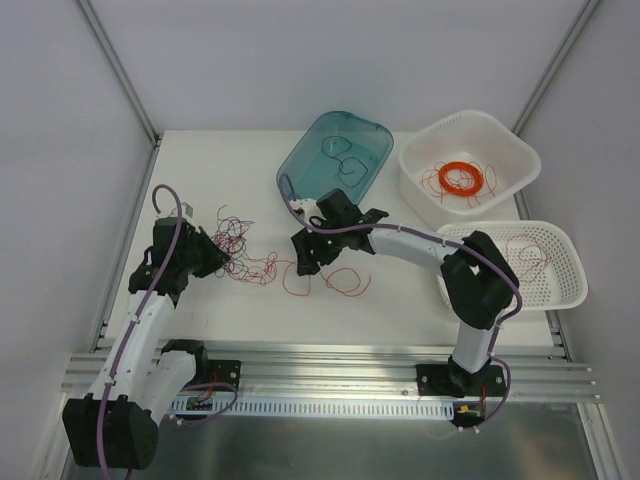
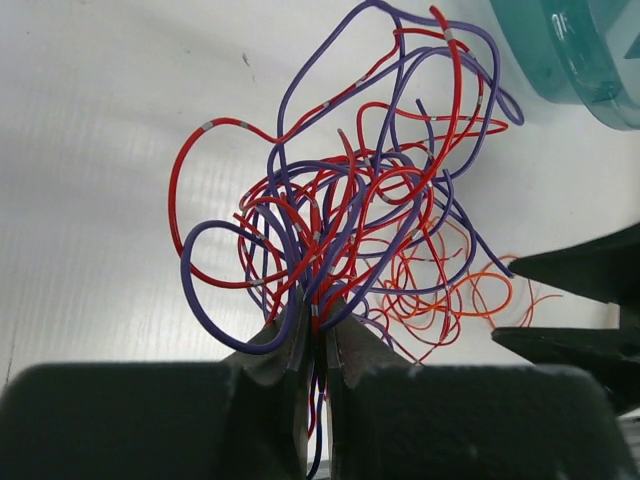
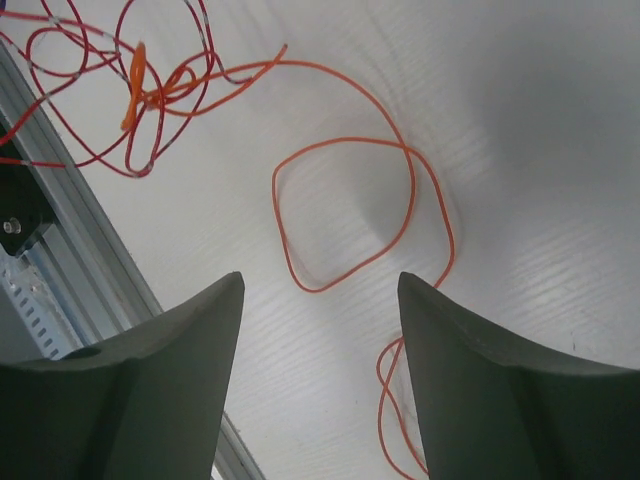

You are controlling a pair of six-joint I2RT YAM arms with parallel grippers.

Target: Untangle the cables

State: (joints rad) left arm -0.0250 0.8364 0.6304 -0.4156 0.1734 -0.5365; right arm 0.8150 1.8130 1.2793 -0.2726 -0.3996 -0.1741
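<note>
top external view: the flat white tabletop (image 1: 225, 170) leaves room toward twelve o'clock. the cables (image 1: 236, 243) sprawl as a wad from nine o'clock toward centre, long axis nine to three. left gripper (image 1: 215, 258) is nearer, jaws clenched on its strands; right gripper (image 1: 310, 256), jaws released, hangs over a loose orange loop (image 3: 412, 185) at the three o'clock end.

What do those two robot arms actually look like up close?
The left arm and right arm have white tube-like segments joined by chunky black joints. A thin purple hose runs along each. Each ends in two dark, wedge-shaped fingers.
</note>
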